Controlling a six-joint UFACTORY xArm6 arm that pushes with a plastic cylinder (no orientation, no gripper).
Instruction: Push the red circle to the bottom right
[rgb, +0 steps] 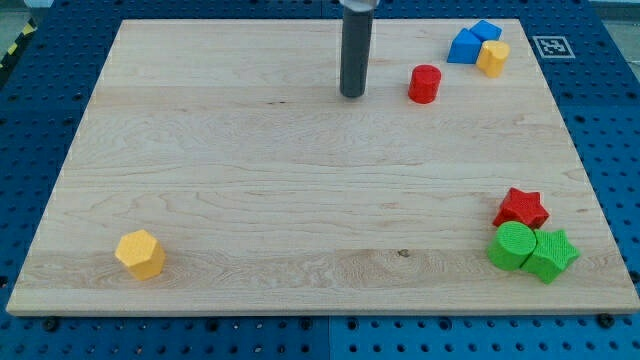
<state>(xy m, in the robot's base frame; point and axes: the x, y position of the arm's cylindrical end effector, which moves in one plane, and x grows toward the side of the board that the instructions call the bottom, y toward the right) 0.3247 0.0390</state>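
Note:
The red circle (424, 84) is a short red cylinder near the view's top, right of centre, on the wooden board (300, 200). My tip (352, 95) is the lower end of the dark rod, and it stands to the left of the red circle with a gap between them. At the view's bottom right lie a red star (521, 208), a green circle (513, 245) and a green star-shaped block (551, 254), close together.
Two blue blocks (468, 44) and a yellow block (492, 57) sit bunched at the view's top right. A yellow hexagon (140, 253) lies at the bottom left. A blue pegboard surrounds the board.

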